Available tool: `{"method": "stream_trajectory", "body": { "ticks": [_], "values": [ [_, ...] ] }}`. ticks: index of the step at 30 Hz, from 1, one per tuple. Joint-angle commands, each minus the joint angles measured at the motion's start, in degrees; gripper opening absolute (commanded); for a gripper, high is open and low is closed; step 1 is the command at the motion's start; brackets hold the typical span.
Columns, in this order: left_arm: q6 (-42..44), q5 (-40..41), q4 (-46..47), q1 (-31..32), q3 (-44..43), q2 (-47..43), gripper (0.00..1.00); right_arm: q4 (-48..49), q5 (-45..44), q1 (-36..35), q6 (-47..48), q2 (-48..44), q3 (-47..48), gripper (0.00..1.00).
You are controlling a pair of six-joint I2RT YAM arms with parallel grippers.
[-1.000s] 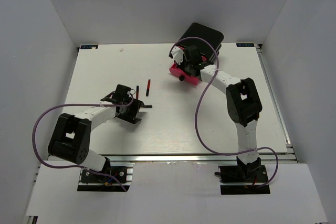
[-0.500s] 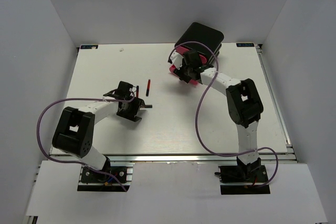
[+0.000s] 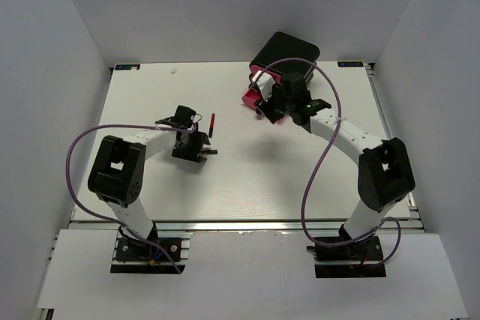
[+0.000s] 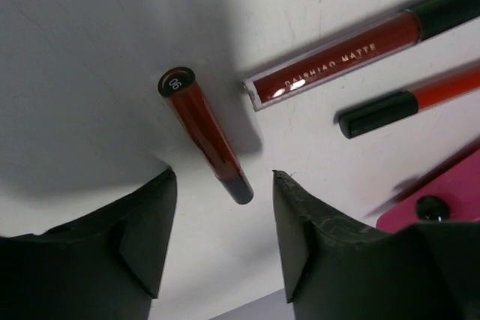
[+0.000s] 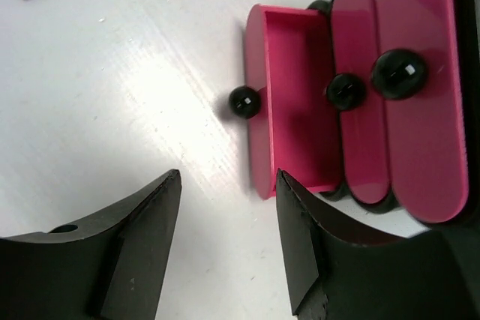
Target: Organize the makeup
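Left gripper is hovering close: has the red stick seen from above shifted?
No. The red stick lies where it was, same gap to the black box.

A robotics lab test cell: a white table (image 3: 247, 177) boxed in by plain white panels (image 3: 225, 5) on three sides, an aluminium rail (image 3: 247, 228) along its near edge, and a left arm (image 3: 120, 174) and right arm (image 3: 384, 176) bolted there, trailing purple cables (image 3: 75, 148).

Three red makeup sticks (image 4: 206, 133), one black box (image 3: 289, 46) with three pink drawers (image 5: 420, 95) (one pulled open).
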State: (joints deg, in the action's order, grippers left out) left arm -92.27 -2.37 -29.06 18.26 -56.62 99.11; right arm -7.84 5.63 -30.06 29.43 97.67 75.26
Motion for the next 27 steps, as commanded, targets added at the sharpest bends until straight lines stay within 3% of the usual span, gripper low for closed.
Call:
{"method": "stream_trajectory", "body": {
  "ticks": [1,4,5,8,11,14,20,24,25,27],
  "values": [
    [-2.48,1.58,-2.93,0.37,-2.0,2.39,0.62,1.6,2.89,0.01,-2.71,-3.53,-3.63,0.59],
    [-2.13,0.79,-4.34,0.37,-3.41,4.68,0.42,0.37,5.96,0.01,-1.93,-7.04,-5.65,0.63],
    [-1.78,0.27,-4.77,0.55,-3.23,4.95,0.31,-1.11,8.67,0.09,-1.22,-9.23,-5.83,0.7],
    [-2.21,1.58,-6.36,1.07,-2.19,3.64,0.18,-2.19,17.71,0.97,3.17,-14.86,-8.55,0.89],
    [-2.39,1.49,-6.1,1.43,-0.34,1.45,0.13,0.36,21.17,1.06,3.88,-20.14,-12.42,0.89],
    [-2.21,1.41,-6.97,1.95,1.42,-0.23,0.01,0.89,22.14,1.58,2.57,-22.17,-12.86,0.89],
    [-2.3,3.41,-6.63,6.25,4.5,-10.76,0.0,5.8,24.26,3.61,1.95,-26.91,-16.37,0.89],
    [5.24,4.92,2.66,7.23,2.22,-15.7,0.0,11.08,23.29,4.75,-2.07,-29.02,-20.15,0.89],
    [7.08,3.79,5.3,7.23,1.61,-15.7,0.0,11.35,23.55,5.27,-3.58,-28.94,-20.07,0.87],
    [12.18,0.29,14.79,7.23,-1.03,-13.95,0.0,12.4,25.39,7.91,-7.35,-28.59,-19.54,0.19]
  ]
}}
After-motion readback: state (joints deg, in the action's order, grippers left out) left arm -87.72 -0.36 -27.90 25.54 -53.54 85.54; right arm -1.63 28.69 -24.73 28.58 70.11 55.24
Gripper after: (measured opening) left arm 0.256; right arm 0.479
